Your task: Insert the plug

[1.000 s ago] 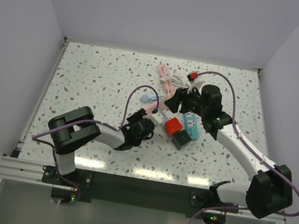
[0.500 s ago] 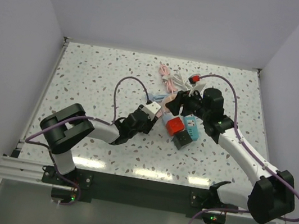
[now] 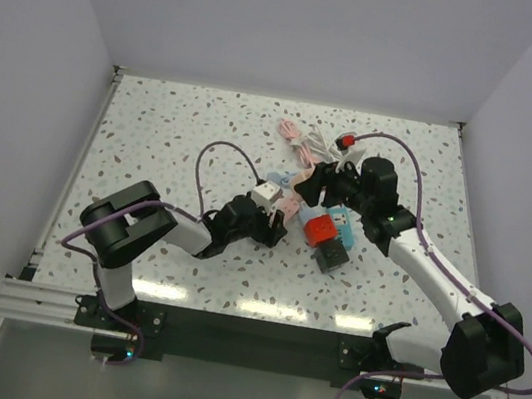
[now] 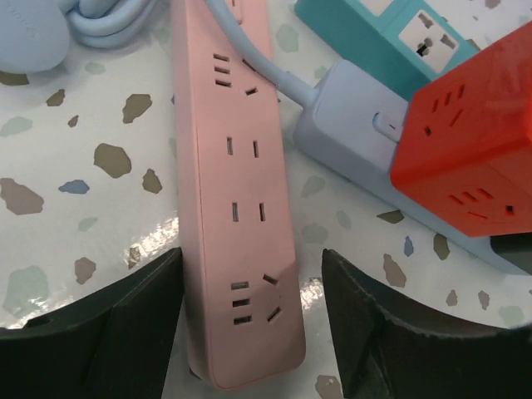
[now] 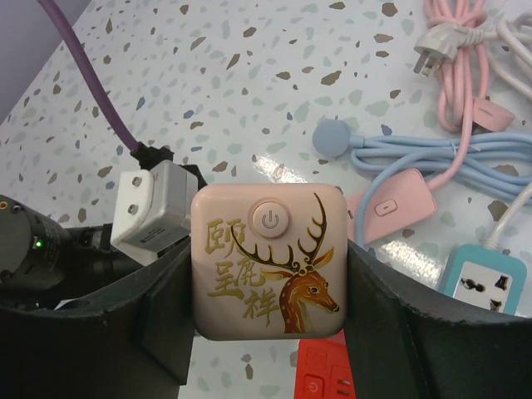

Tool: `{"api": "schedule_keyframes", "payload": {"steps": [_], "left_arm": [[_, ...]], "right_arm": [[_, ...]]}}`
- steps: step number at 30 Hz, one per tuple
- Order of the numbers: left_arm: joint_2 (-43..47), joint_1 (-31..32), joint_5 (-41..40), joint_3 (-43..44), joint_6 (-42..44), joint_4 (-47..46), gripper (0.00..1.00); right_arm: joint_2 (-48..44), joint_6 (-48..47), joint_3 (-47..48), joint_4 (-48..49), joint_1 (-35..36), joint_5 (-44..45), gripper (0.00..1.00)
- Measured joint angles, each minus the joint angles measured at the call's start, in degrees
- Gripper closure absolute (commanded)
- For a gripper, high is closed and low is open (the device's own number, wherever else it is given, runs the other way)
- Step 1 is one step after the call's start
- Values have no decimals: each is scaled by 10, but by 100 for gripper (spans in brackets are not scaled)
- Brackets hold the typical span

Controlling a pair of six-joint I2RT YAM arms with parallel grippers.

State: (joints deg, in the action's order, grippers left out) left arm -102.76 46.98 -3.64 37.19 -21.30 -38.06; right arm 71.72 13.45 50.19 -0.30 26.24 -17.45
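right pincer (image 5: 268, 287) clamps deer cube (image 5: 266, 262) | left pincer (image 4: 251, 320) open astride pink strip (image 4: 241, 208), contact unclear

Right wrist view: the face of the pink cube socket (image 5: 266, 262) carries a round button (image 5: 268, 219) with a power symbol. Below it we note gold Chinese characters (image 5: 237, 266) beside a gold-and-brown deer drawing (image 5: 303, 274). The script is stylised and we cannot read it with confidence.

The pink inline switch (image 5: 387, 202) and the red cube socket (image 5: 320, 378) each bear a power symbol.

Left wrist view: the pale blue rounded piece (image 4: 25, 29) has faint embossed lettering, illegible.
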Motion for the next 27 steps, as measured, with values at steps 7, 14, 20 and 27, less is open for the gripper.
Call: {"api": "schedule_keyframes", "payload": {"steps": [7,14,20,27], "left_arm": [[21,1,48,-28,-4,-24,12],[85,-4,64,-47,-2,30,3],[152,-33,67,-60,-1,45,0],[251,-66,64,-72,0,65,0]], "right_arm": [[8,-1,0,-1,0,0,100],[20,-8,-1,-1,0,0,100],[31,-24,-4,2,16,2,100],[31,-47,-56,23,49,3,100]]}}
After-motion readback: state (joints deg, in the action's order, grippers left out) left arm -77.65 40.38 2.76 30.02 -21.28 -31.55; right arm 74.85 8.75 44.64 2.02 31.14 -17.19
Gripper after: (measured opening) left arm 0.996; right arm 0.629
